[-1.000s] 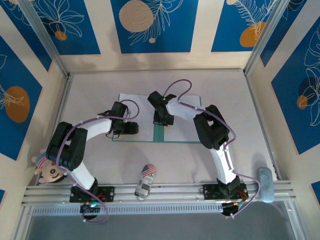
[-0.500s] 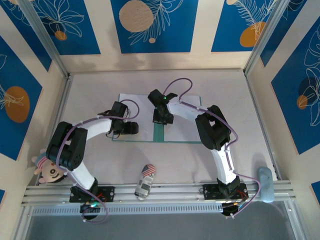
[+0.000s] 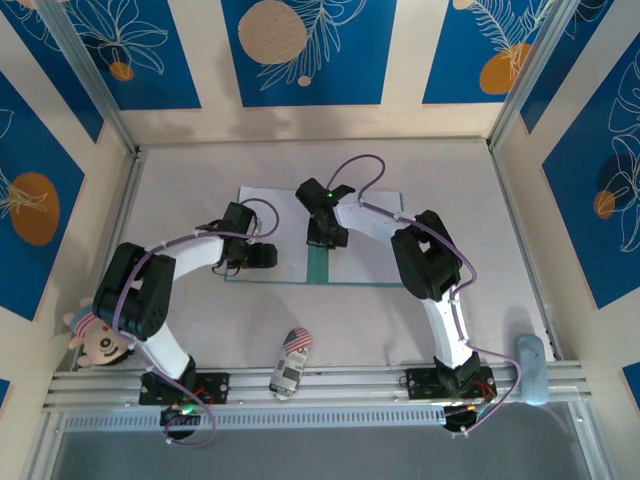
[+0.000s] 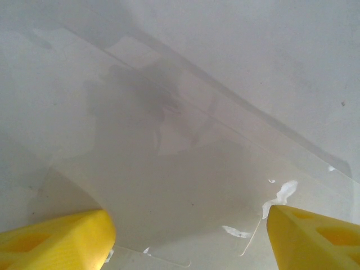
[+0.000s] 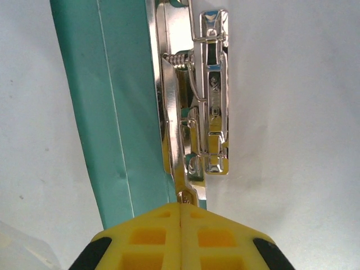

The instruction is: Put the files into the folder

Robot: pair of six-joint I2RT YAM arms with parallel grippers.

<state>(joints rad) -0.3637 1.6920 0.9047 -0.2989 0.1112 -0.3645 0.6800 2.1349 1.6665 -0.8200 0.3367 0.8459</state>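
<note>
yellow right tool (image 5: 180,209) clenched at folder (image 5: 107,112) clip (image 5: 211,95); left tool (image 4: 188,222) spread over files (image 4: 169,146)

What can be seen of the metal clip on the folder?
The metal clip is shiny chrome: a flat clamp plate, a coil spring at its far end and a long lever bar. It lies along the teal centre strip of the folder, beside a white sheet. The lever's near tip meets the shut right gripper.

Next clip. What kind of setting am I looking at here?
Probably an enclosed robot test booth, not a real office: blue printed wall panels, an aluminium rail carrying both arm bases, and props, a small shoe and a doll, near the folder.
</note>
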